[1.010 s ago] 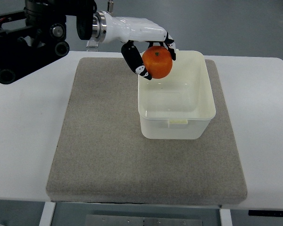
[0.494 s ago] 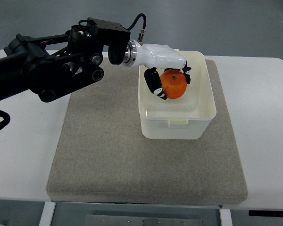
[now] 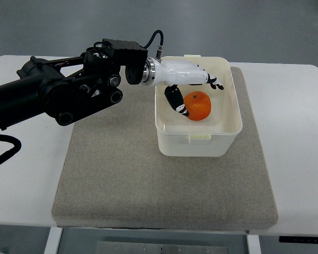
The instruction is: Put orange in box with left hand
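Top view: I see left hand (image 3: 193, 87) fingers spread, releasing orange (image 3: 197, 105) inside box (image 3: 222, 138) near mat's (image 3: 122, 174) far edge.

No text, label, brand, number or sign can be read anywhere: not on the box (image 3: 199, 138), the mat (image 3: 122, 174) or the arm (image 3: 69, 92).

Light: bright, even, from above
Shadows: soft, faint under the fingers (image 3: 214, 83)
Glare: none
Focus: sharp throughout
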